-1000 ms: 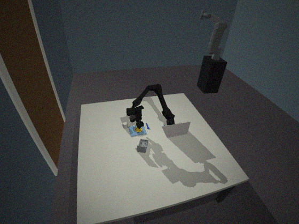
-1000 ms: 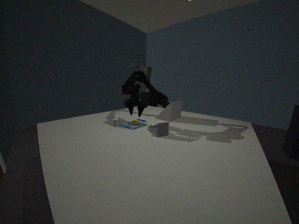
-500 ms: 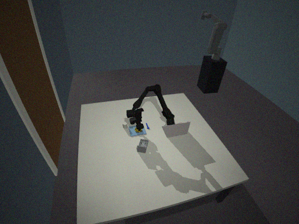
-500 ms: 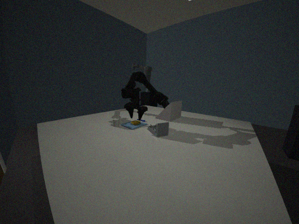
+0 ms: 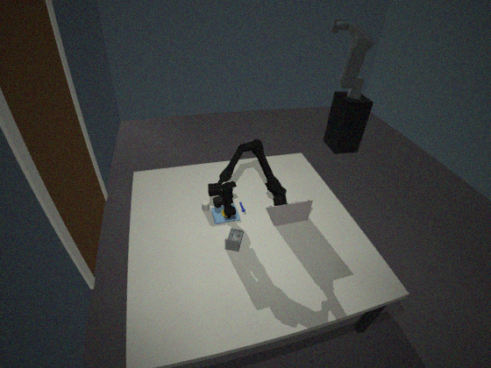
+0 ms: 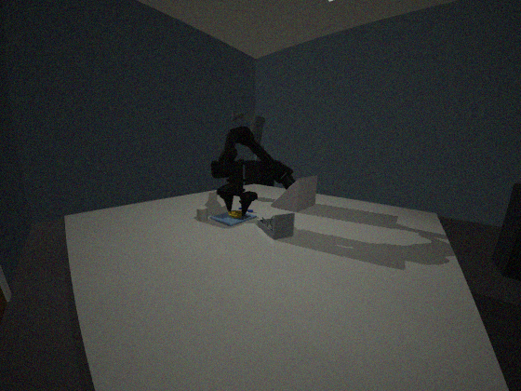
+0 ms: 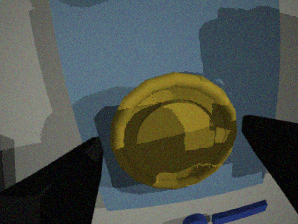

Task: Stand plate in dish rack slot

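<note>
Pale tabletop (image 5: 184, 280) (image 6: 279, 298), blue-grey walls (image 5: 210, 57) (image 6: 395, 102), brown door (image 5: 48, 109), dim purplish floor (image 5: 175, 136)

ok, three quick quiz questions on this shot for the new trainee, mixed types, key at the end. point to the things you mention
1. True or false: the yellow plate (image 5: 224, 213) (image 6: 235, 214) (image 7: 172, 132) is already standing in the dish rack (image 5: 234, 240) (image 6: 282, 226).

2. Multiple choice: what lies under the plate?
a) a wooden tray
b) a blue mat (image 5: 217, 217) (image 6: 228, 221) (image 7: 125, 40)
c) a red towel

3. Fill in the blank: in the wrist view, the gripper (image 5: 228, 215) (image 6: 237, 214) (image 7: 174, 133) has one finger on each side of the plate, and its fingers are ____ (open / shut).

Key: 1 false; 2 b; 3 open
</note>
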Controlling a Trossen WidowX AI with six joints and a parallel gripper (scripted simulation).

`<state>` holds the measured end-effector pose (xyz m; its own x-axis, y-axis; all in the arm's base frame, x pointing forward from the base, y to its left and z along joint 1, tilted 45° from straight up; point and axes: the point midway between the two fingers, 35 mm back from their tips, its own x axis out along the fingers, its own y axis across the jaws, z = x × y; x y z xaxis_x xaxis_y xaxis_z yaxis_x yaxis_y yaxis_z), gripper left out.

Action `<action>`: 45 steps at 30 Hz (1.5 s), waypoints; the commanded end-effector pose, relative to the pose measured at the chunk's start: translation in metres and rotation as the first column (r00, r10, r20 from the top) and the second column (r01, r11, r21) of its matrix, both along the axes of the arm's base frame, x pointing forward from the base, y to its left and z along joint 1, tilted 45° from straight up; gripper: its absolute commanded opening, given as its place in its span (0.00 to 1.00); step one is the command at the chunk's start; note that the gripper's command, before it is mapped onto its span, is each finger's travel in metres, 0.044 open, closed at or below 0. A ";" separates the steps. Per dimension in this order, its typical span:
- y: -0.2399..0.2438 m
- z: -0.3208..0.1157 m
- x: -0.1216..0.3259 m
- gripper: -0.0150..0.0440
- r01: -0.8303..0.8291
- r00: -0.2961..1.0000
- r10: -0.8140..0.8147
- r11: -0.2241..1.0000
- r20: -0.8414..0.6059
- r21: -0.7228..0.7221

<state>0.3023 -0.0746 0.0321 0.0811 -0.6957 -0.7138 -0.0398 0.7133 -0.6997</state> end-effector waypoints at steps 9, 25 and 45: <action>-0.007 -0.007 -0.001 0.91 -0.004 1.000 0.004 1.000 -0.007 -0.008; -0.007 -0.007 -0.001 0.70 -0.004 1.000 0.004 1.000 -0.007 -0.007; 0.062 0.050 0.008 0.25 -0.008 1.000 0.008 1.000 -0.001 0.019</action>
<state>0.3097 -0.0233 0.0739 0.0817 -0.6857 -0.7233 -0.0474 0.7222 -0.6901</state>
